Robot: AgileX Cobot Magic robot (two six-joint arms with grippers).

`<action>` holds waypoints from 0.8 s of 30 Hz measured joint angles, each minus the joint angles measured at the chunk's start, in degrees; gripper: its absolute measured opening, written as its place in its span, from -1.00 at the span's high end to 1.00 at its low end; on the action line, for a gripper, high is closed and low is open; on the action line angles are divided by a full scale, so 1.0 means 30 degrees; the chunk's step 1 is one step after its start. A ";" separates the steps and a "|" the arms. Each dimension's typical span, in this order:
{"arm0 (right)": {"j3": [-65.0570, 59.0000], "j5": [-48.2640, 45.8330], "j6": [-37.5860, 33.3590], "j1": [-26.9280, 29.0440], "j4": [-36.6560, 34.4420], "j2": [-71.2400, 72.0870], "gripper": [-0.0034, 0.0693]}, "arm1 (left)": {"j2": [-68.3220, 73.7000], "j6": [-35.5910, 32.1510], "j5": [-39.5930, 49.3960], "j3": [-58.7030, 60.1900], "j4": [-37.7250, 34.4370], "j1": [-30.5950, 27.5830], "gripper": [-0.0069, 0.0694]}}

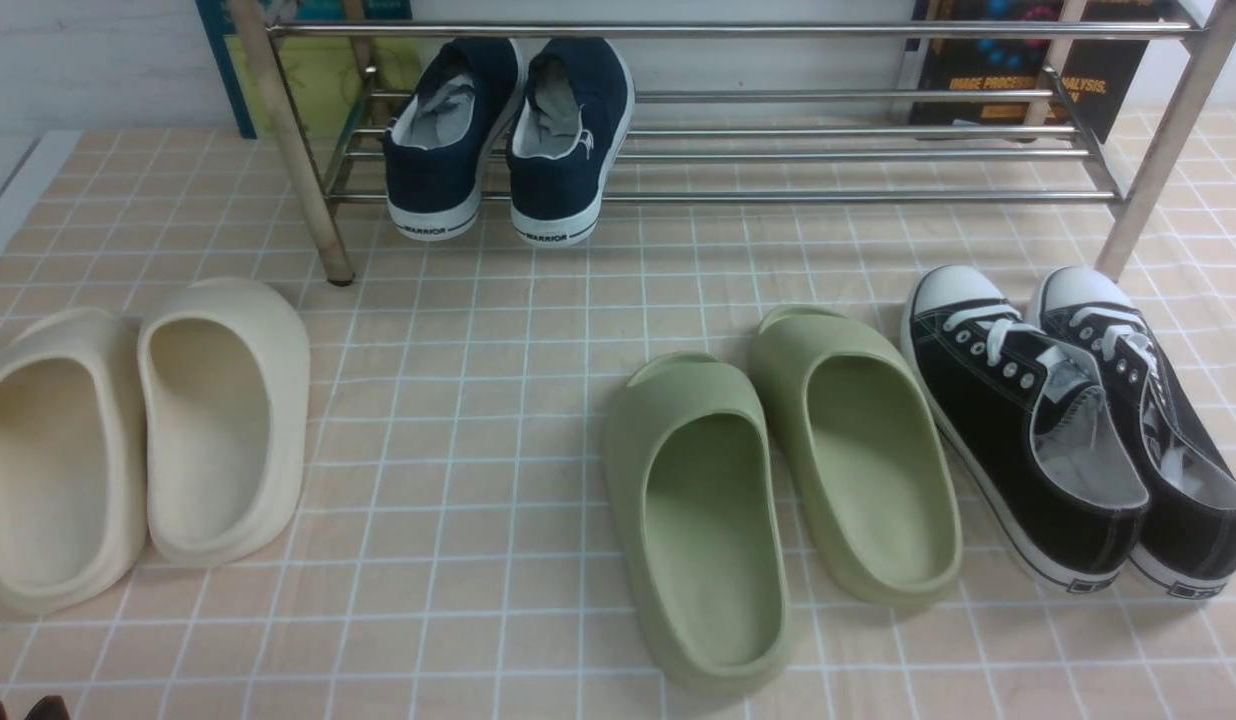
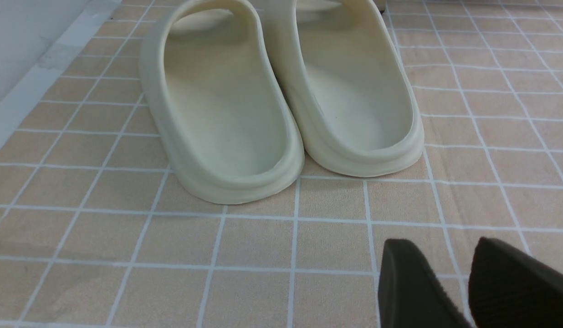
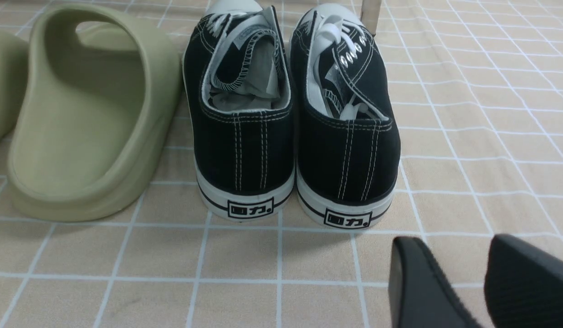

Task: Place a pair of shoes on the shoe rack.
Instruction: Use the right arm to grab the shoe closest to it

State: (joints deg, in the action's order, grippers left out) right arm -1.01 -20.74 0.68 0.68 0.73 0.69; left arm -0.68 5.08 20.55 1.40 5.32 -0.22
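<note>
Shoes first, front view: the pair of shoes (image 1: 1078, 430) sits on the tabletop (image 1: 458, 420) at the right, toes just beside a leg of the shoe rack (image 1: 778, 195), with green slippers (image 1: 858, 470) alongside. Up on the rack's bars, navy sneakers (image 1: 508, 140); far left, cream slippers (image 1: 218, 420). Left wrist view: left pincer (image 2: 445, 255) parted, nothing between its fingers, behind the cream slippers' heels. Right wrist view: right pincer (image 3: 459, 255) spread open too, empty, just behind the black heels.
</note>
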 joint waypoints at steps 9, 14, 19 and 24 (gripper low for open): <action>0.0000 -0.0024 0.1646 0.0000 -0.4191 0.0000 0.25 | 0.0000 0.0000 0.0000 0.0000 0.0000 0.0000 0.19; -0.0100 -0.0559 0.6167 0.0000 -1.3260 0.0000 0.25 | 0.0000 0.0000 -0.0014 0.0000 0.0000 0.0000 0.19; -0.0123 -0.0382 0.6289 0.0000 -1.5996 0.0000 0.25 | 0.0000 0.0000 -0.0014 0.0000 0.0032 0.0000 0.19; -0.0123 0.0593 0.4696 0.0000 -1.6014 0.0000 0.25 | 0.0000 0.0000 -0.0014 0.0000 0.0057 0.0000 0.19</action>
State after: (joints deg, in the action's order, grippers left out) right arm -1.37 -18.96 14.77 0.68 -47.31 0.69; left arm -0.68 5.08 20.50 1.40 5.49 -0.22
